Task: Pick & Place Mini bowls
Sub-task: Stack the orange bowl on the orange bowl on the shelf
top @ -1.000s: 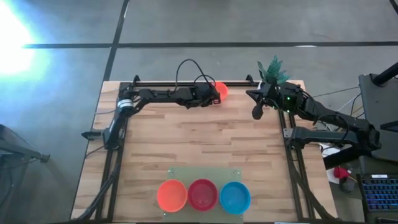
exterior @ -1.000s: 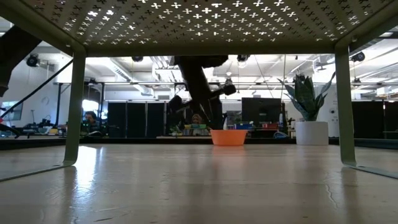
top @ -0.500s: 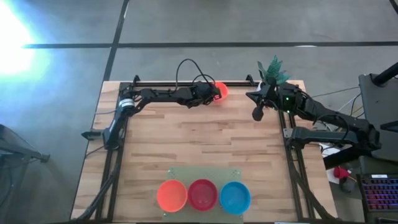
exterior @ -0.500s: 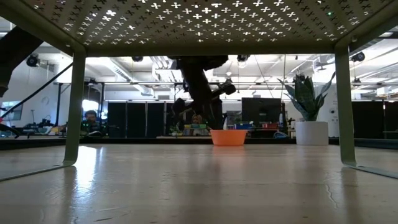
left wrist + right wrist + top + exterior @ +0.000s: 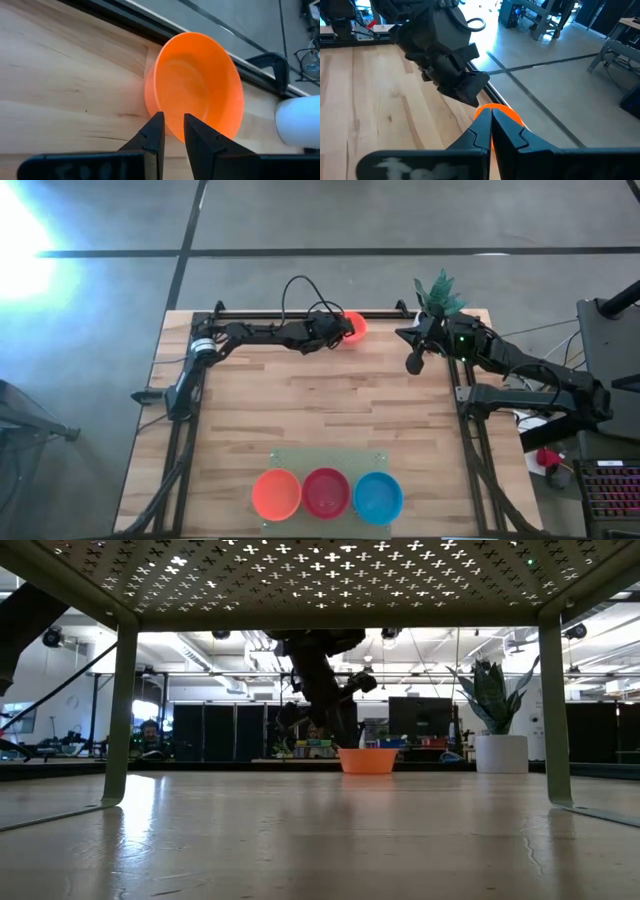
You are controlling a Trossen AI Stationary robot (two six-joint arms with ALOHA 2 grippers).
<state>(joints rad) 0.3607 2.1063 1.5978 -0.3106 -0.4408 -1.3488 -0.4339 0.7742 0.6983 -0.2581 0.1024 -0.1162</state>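
Observation:
An orange mini bowl (image 5: pixel 354 326) (image 5: pixel 197 87) sits upright on its base near the table's far edge, level in the low view (image 5: pixel 367 760). My left gripper (image 5: pixel 338 335) (image 5: pixel 174 131) is at the bowl's left rim, slanting down, its fingers a narrow gap apart; the rim runs behind the fingertips. Three more mini bowls, orange (image 5: pixel 276 493), red (image 5: pixel 325 493) and blue (image 5: pixel 378 497), stand in a row on a green perforated stand (image 5: pixel 325 462) at the near edge. My right gripper (image 5: pixel 413 363) (image 5: pixel 490 125) hangs shut over the far right, holding nothing. My left gripper has its fingertips (image 5: pixel 156 125) at the orange bowl's left rim (image 5: pixel 159 107), coming from the table's left and slanting down. Whether they touch the rim I cannot tell; the bowl rests level on the table.
A white pot with a green plant (image 5: pixel 437 295) (image 5: pixel 500 753) stands at the far right corner, close to the right arm. A black rail (image 5: pixel 300 313) runs along the far edge just behind the bowl. The stand's legs (image 5: pixel 118 710) (image 5: pixel 555 710) rise from the table's near part.
My left gripper has rolled a little about its own axis while staying beside the orange bowl. The bowl has kept its place on the table.

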